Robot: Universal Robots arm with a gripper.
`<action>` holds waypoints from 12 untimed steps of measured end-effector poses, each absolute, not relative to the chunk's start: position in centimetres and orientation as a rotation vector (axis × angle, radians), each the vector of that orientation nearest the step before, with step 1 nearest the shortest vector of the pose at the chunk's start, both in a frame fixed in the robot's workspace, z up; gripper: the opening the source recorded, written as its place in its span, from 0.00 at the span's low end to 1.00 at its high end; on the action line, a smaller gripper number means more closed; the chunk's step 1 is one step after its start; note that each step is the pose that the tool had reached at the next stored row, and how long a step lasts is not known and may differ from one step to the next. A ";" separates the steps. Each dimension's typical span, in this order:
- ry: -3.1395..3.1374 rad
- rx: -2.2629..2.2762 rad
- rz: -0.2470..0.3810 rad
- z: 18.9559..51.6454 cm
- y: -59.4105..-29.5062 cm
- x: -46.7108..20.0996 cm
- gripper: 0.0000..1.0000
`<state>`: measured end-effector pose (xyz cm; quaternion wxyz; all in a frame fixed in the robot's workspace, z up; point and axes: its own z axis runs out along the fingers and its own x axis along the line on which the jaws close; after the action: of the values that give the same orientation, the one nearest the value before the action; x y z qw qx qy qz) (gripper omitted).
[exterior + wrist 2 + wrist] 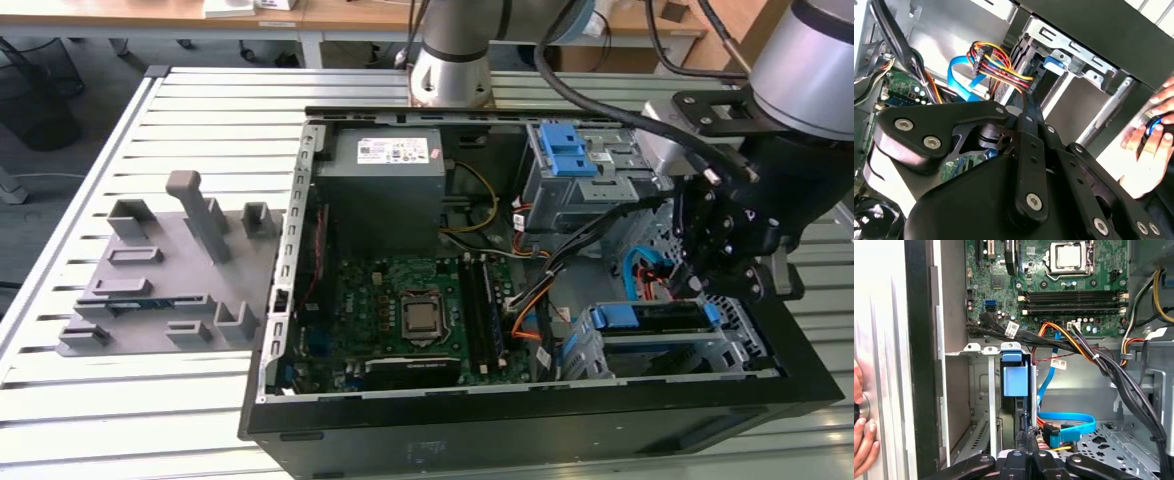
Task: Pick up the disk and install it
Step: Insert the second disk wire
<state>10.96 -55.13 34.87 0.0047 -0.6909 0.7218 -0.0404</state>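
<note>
While the gripper (705,285) hung inside the open computer case (534,420), its tips sat right at the disk (654,318), which stood slotted in the metal bay (667,350) directly below it. Whether the tips were closed on the disk could not be told. A hand (1149,145) rested outside the case.

Bright, even daylight across the ribbed tabletop (200,400), mild glare on its slats. Light shadow inside the open computer case (534,420). Black linkage (1019,200) close to the lens, soft, perhaps out of focus. Washed-out white at the case wall (879,340).
</note>
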 end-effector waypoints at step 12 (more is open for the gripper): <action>2.279 -2.184 -0.088 36.3 -55.1 10.2 0.11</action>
<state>10.19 -55.12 36.35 -0.0082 -0.6915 0.7218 -0.0278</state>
